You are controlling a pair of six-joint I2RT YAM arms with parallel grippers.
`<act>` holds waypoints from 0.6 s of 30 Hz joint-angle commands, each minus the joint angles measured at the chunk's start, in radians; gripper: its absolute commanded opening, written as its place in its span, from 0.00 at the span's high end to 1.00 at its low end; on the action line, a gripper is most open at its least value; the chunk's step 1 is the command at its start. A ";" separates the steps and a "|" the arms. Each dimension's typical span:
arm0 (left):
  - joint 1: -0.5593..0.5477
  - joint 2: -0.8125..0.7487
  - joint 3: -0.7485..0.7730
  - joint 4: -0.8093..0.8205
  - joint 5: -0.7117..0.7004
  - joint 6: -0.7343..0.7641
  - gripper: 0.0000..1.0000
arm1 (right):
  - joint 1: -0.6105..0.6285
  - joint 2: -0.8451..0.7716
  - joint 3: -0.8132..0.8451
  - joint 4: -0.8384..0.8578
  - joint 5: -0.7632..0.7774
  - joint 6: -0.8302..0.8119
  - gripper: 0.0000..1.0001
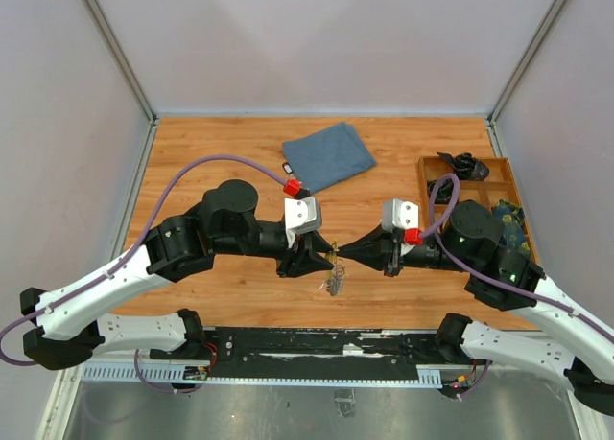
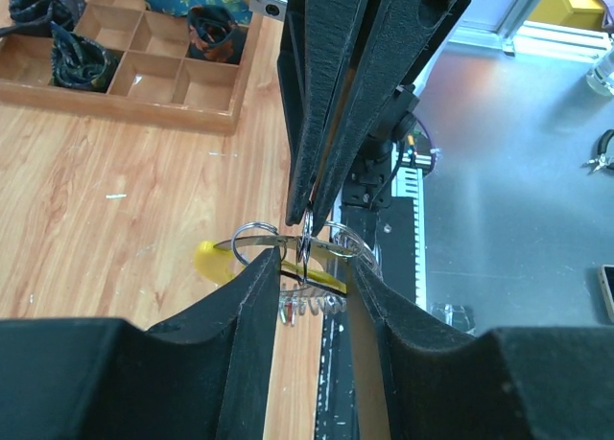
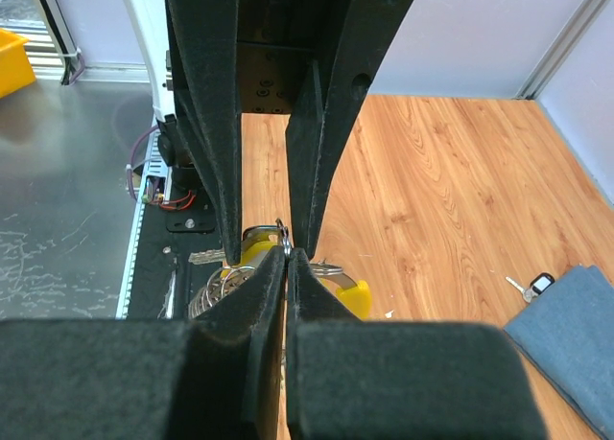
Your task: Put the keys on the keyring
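Observation:
My two grippers meet tip to tip above the table's front middle. My left gripper (image 1: 324, 254) (image 2: 309, 258) has its fingers part open around the keyring; a flat metal key with a yellow head (image 2: 213, 260) (image 3: 351, 296) hangs below. My right gripper (image 1: 343, 253) (image 3: 288, 252) is shut on the thin grey keyring (image 2: 305, 246), seen edge on. Other metal loops and a ridged coil (image 2: 318, 302) hang below in a small bunch (image 1: 334, 285). A loose key with a black head (image 3: 537, 285) lies by the blue cloth.
A folded blue cloth (image 1: 328, 155) lies at the back middle. A wooden compartment tray (image 1: 500, 179) (image 2: 144, 103) with dark rolled fabric stands at the right. The table's front edge and a black rail (image 1: 317, 349) lie just below the grippers.

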 commanded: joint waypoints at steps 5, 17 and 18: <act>-0.012 -0.011 -0.016 0.026 0.022 -0.014 0.62 | -0.011 -0.025 -0.007 0.096 0.040 0.015 1.00; -0.013 -0.018 -0.025 0.035 -0.003 -0.017 0.83 | -0.011 -0.033 -0.019 0.129 0.048 0.032 1.00; -0.012 -0.018 -0.026 0.035 -0.004 -0.018 0.83 | -0.011 -0.036 -0.020 0.130 0.052 0.032 1.00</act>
